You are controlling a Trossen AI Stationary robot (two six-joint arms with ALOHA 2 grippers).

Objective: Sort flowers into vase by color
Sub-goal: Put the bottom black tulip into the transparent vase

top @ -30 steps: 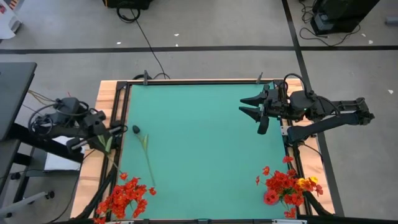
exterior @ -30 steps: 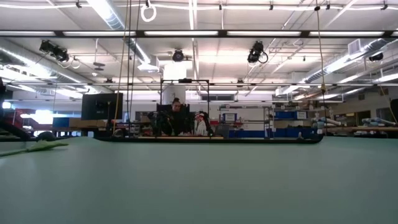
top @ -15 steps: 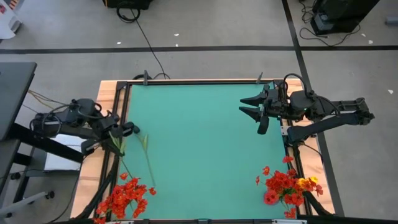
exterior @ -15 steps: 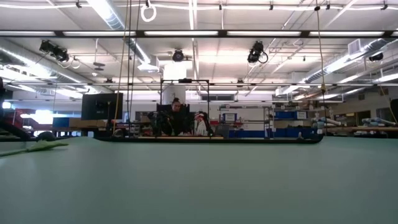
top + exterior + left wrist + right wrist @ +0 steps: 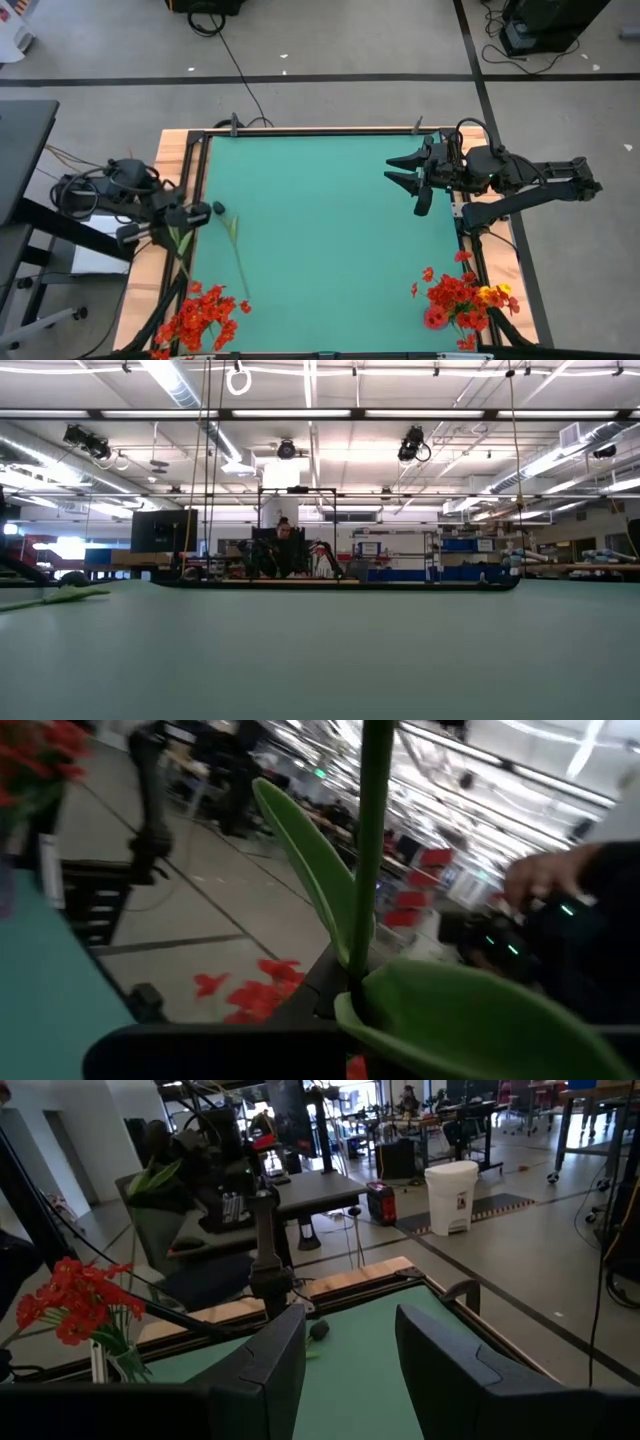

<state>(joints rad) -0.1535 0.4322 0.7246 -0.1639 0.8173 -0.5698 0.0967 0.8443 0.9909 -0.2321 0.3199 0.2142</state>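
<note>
1. Left gripper (image 5: 185,214): at the table's (image 5: 330,240) left edge, fingers clenched on a green stem (image 5: 368,860) with broad leaves, as the left wrist view shows; which flower this stem belongs to cannot be told.
2. Right gripper (image 5: 402,168): waits over the far right of the table, fingers apart, holding nothing.
3. Flowers: a red bunch (image 5: 203,312) stands at the near left corner; a red bunch with yellow heads (image 5: 462,298) stands at the near right corner. The vases under them are mostly hidden from above by the blooms.
4. Dark head (image 5: 218,208): lies on the mat just beside the left gripper; its stem (image 5: 238,250) lies on the mat, running toward the left bunch.
5. Risk, slip: the stem is thin and long; a grip near one end may let it swing or slide out in transit.
6. Risk, snag: the held leaves hang close to the left bunch; a low carry may catch those blooms and tip the vase.
7. Risk, colour: the right bunch already mixes red and yellow, so a wrong drop is likely if the head's colour is not checked.
8. Change: half a second ago the left gripper reached farther over the mat, at the dark head; it has drawn back toward the edge. The right arm has not moved.
</note>
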